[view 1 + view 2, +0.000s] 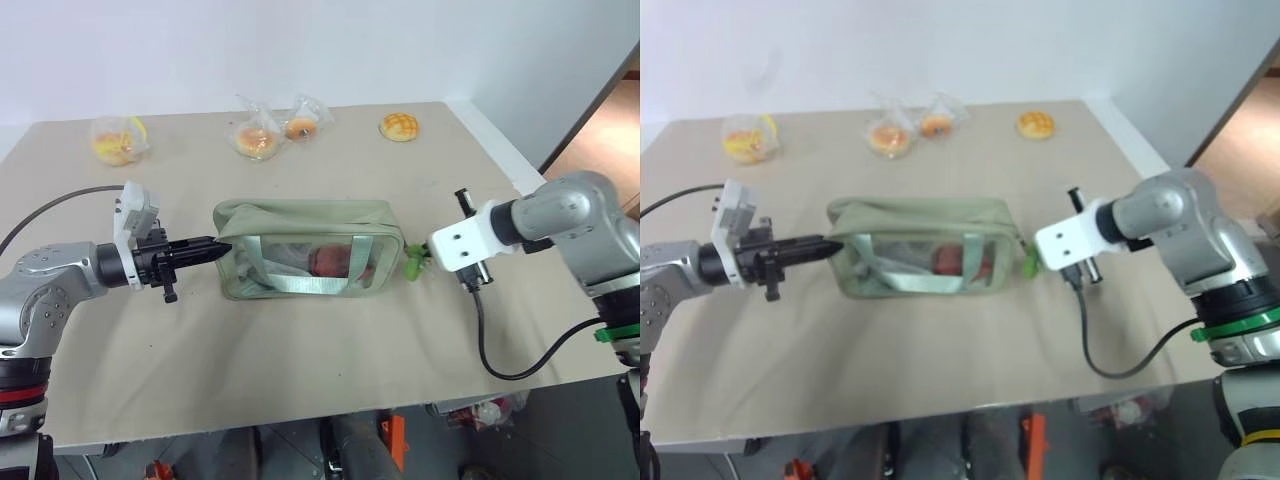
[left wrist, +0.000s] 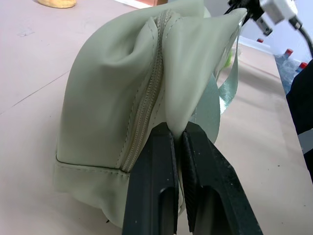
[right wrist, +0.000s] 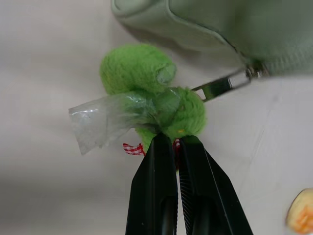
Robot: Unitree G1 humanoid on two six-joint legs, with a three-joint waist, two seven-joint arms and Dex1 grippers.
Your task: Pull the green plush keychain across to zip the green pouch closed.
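The zip looks run to its end: the right gripper [image 3: 177, 144] pinches the green plush keychain [image 3: 161, 95] just off the green pouch [image 1: 305, 250], whose far end the left gripper [image 2: 177, 139] clamps by a fabric fold. Likely next: let go. Beyond them lie three bagged pastries and one bare bun

A beige table [image 1: 300, 350] carries the green pouch [image 1: 305, 260], three bagged breads [image 1: 258, 138] and one bare bun [image 1: 399, 126] along its far edge
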